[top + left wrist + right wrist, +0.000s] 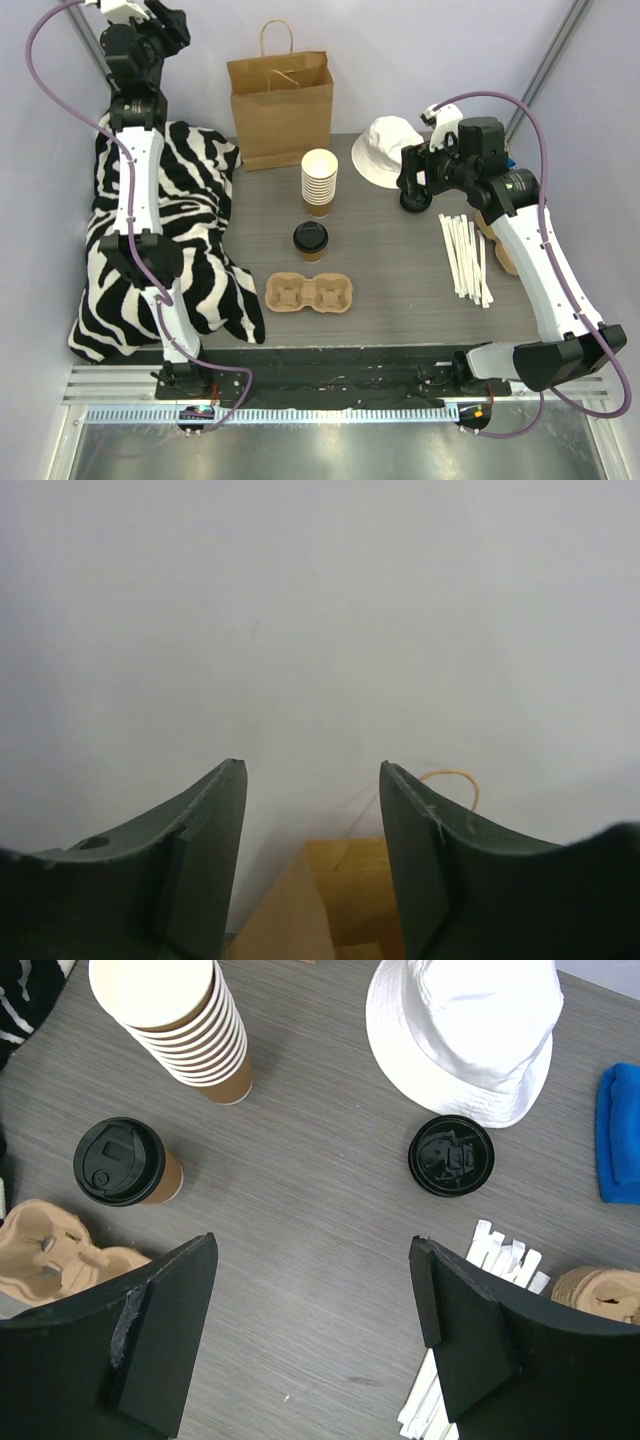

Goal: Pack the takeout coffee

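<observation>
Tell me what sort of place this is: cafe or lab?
Probably a lab test cell staged as a coffee counter: the takeout coffee, a stack of lidless cups, a pulp carrier and a paper bag sit on a table between white walls.

The takeout coffee [310, 240] stands upright on the grey table [400, 290], between the stack of lidless cups [319, 182] behind it and the pulp carrier [309, 293] in front, while the right gripper [409, 182] hovers beside the white hat [386, 148], its jaw spacing indistinct from above.
</observation>
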Robot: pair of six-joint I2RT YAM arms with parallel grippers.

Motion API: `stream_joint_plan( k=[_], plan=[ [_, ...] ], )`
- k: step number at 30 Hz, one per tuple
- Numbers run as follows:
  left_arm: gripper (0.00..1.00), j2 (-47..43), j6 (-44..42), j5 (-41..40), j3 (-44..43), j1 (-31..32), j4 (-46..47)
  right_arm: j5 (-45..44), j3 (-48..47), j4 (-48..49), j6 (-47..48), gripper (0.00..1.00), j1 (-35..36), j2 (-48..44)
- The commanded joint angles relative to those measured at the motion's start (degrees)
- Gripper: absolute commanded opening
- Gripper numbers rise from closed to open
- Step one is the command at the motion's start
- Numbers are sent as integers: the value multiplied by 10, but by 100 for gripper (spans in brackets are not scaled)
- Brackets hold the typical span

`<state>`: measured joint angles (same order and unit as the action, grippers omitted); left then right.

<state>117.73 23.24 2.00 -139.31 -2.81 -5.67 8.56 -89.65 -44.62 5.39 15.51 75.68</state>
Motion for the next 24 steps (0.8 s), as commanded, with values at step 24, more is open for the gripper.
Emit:
stream_joint_plan(
  k=[24],
  plan=[
    [75,157,-88,-8,-88,62,-182,8,11,28,-13,86,-4,2]
  ],
)
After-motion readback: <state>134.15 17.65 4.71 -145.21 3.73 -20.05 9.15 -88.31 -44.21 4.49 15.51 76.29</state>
